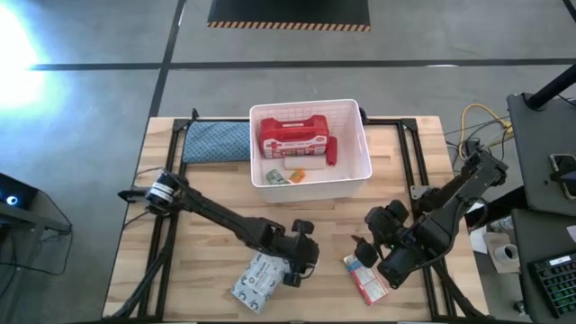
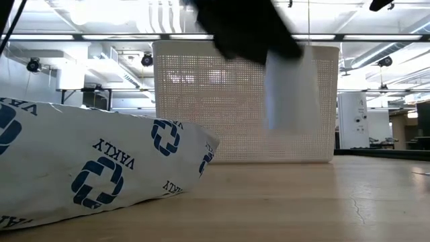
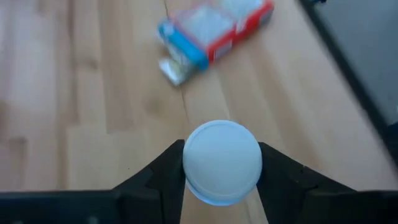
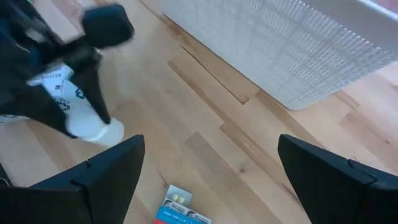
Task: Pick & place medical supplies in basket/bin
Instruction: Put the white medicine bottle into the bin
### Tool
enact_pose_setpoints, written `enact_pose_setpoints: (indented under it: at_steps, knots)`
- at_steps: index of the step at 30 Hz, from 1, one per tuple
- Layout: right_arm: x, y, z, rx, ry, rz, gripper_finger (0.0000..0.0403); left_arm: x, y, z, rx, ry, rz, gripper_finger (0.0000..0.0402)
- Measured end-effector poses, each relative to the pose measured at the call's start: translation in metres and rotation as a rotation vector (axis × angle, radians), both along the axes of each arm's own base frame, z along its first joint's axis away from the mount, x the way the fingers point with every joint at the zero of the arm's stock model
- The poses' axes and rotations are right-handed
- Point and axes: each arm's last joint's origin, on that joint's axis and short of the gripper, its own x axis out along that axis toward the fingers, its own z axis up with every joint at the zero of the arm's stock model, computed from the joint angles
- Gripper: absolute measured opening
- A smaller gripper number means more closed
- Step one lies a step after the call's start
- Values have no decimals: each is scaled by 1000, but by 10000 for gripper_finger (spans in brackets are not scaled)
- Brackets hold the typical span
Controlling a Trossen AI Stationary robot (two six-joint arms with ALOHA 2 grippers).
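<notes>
My left gripper (image 1: pixel 301 258) (image 3: pixel 221 152) is over the near middle of the table, shut on a small white bottle (image 3: pixel 222 168), which also shows as a pale cylinder (image 2: pixel 289 87) in the low view. The grey-white wipes packet (image 1: pixel 256 279) (image 2: pixel 94 171) lies flat on the table just left of it. The red-white-blue box (image 1: pixel 364 274) (image 3: pixel 214 31) lies flat to its right. My right gripper (image 1: pixel 369 250) (image 4: pixel 211 180) hangs open above the box's far end. The white basket (image 1: pixel 310 180) (image 4: pixel 298 50) holds the red first-aid case (image 1: pixel 291 135) and a red tube (image 1: pixel 331 150). My left gripper pinches the small white bottle between its two fingers, one finger (image 3: pixel 171 168) on each side of the round body (image 3: pixel 193 165). The bottle's round white end faces the wrist camera. It hangs below the gripper, lifted clear of the table (image 2: pixel 289 121).
A teal-blue cloth pad (image 1: pixel 216 139) lies at the far left beside the basket. Bare wood (image 1: pixel 333 225) lies between the basket's near wall and both grippers. Small packets (image 1: pixel 286 175) lie on the basket floor. Cables and a side desk (image 1: pixel 540 162) stand past the right edge.
</notes>
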Motion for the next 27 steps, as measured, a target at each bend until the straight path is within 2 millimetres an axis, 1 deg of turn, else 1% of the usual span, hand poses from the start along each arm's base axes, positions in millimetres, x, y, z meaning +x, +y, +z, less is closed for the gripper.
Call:
enact_pose_setpoints:
  at_steps: [2, 4, 8, 11, 12, 15, 16, 18, 19, 22, 24, 27]
  knots:
    - [-4, -1, 6, 8, -8, 7, 356, 0, 1, 23, -4, -20, 5, 144]
    - [-9, -2, 12, 10, -9, 15, 352, -3, 3, 52, 28, -48, 23, 145]
    - [-23, -8, 23, 19, -12, 4, 339, -16, 16, 116, 231, -121, 106, 149]
    - [-33, -12, 28, 23, -13, -20, 331, -27, 37, 155, 409, -142, 199, 150]
    - [-36, -14, 29, 20, -13, -31, 330, -29, 47, 166, 450, -136, 232, 151]
    - [-39, -15, 29, 16, -27, -67, 330, -35, 85, 190, 512, -108, 342, 152]
    - [-39, -16, 28, 14, -25, -67, 329, -37, 100, 196, 521, -91, 374, 152]
    - [-39, -15, 26, 12, -23, -70, 329, -38, 132, 200, 524, -54, 444, 152]
    - [-38, -14, 25, 7, -19, -70, 329, -38, 150, 200, 515, -35, 475, 152]
    - [-35, -11, 20, -3, -9, -74, 329, -36, 195, 189, 426, 29, 536, 159]
    - [-33, -9, 18, -1, -5, -84, 329, -35, 215, 178, 358, 63, 579, 171]
    - [-30, -4, 14, -4, 3, -88, 329, -35, 230, 162, 321, 120, 629, 204]
